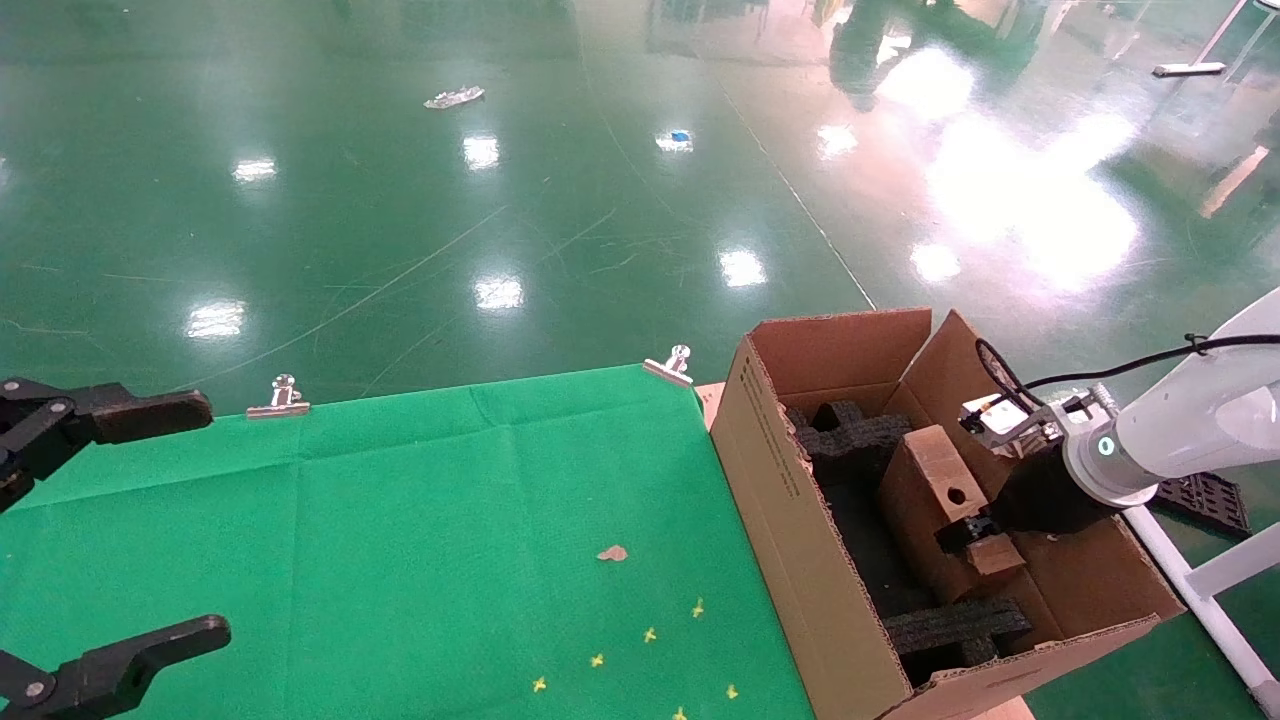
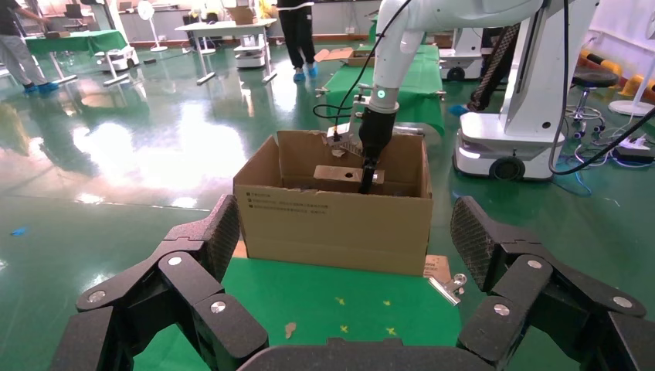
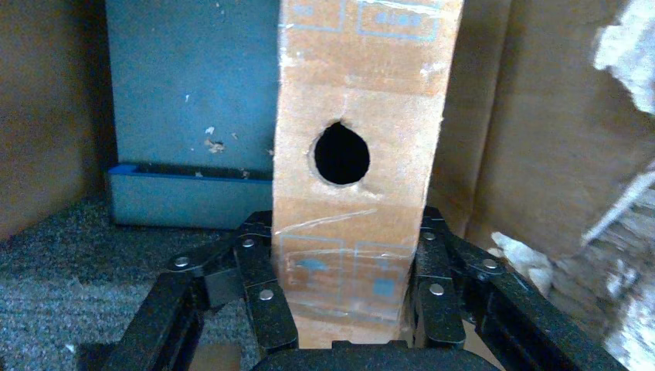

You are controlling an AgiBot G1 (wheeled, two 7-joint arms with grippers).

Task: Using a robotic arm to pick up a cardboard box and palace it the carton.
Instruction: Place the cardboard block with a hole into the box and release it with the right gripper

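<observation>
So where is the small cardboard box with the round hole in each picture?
Head view: cardboard box inside the carton, held by the right gripper.
Left wrist view: cardboard box far off, inside the carton.
Right wrist view: cardboard box fills the centre, between the fingers.
Shared landmark: its round hole.

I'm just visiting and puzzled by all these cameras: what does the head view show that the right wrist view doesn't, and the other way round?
Only the head view shows the whole carton beside the green cloth, the black foam inside it, the idle left end effector open at the cloth's edge, and the white right arm reaching in.

Only the right wrist view shows the right end effector up close, its fingers pressed against both sides of the small box.

Both show that box with its round hole, held inside the carton.
</observation>
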